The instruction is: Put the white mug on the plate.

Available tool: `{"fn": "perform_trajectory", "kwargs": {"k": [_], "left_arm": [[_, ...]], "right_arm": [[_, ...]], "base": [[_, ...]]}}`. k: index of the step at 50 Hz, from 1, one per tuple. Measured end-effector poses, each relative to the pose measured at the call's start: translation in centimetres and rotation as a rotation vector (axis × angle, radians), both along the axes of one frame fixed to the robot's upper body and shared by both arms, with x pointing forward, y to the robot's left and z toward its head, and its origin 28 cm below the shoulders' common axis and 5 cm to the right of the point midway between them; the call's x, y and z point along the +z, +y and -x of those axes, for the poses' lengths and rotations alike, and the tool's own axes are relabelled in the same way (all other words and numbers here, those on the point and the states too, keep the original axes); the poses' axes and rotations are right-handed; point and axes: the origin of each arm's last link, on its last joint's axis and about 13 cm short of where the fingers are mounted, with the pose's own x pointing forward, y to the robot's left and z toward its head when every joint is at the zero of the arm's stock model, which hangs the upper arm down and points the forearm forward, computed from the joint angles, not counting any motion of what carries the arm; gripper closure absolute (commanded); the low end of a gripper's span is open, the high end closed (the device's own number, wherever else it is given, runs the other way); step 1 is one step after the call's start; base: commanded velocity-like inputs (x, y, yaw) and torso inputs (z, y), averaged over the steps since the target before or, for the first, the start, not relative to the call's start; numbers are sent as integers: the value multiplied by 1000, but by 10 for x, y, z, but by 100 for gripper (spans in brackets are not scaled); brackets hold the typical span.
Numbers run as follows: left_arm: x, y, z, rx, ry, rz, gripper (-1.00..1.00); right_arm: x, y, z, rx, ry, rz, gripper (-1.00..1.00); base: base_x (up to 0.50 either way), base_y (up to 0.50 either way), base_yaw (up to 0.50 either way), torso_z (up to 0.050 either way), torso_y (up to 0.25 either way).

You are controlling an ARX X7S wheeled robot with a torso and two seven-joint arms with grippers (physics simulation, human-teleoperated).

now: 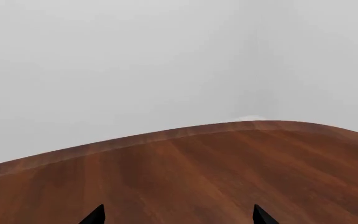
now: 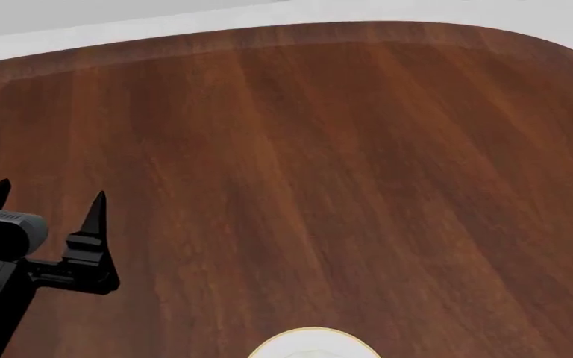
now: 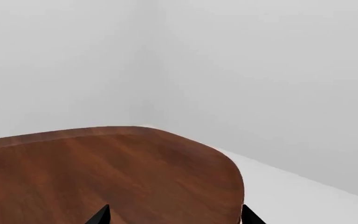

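Note:
The plate (image 2: 312, 344) shows only as a gold-rimmed white arc at the near edge of the head view. The white mug is out of view in every frame. My left gripper (image 2: 45, 200) hovers over the near left of the wooden table (image 2: 297, 171), open and empty; its two black fingertips (image 1: 95, 215) stand wide apart in the left wrist view. My right gripper (image 3: 174, 215) is out of the head view; in the right wrist view its tips are wide apart and empty, over the table near a rounded corner.
The brown wooden table has rounded far corners (image 2: 536, 45) and a curved far edge. Pale grey floor and walls (image 3: 278, 93) lie beyond it. The table's edge (image 3: 238, 186) runs close to my right gripper.

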Motion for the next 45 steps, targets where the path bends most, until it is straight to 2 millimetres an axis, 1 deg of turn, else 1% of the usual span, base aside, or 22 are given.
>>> {"fn": "perform_trajectory", "kwargs": {"k": [2, 18, 28, 32, 45], "left_arm": [[0, 0, 0, 0, 0, 1, -100], [1, 0, 1, 1, -1, -1, -100], [2, -1, 1, -3, -2, -4, -100], [2, -1, 1, -2, -3, -7, -100], [-2, -3, 1, -23, -9, -8, -100]], "right_arm": [[0, 0, 0, 1, 0, 0, -100], [0, 0, 1, 0, -1, -1, -100], [0, 0, 1, 1, 1, 0, -100], [-1, 0, 1, 1, -1, -3, -100], [-3, 0, 0, 2, -5, -7, -100]], "base": [[296, 19, 0, 0, 0], [-2, 0, 0, 0, 0], [59, 186, 0, 0, 0], [-1, -4, 0, 0, 0], [0, 0, 0, 0, -7]]}}
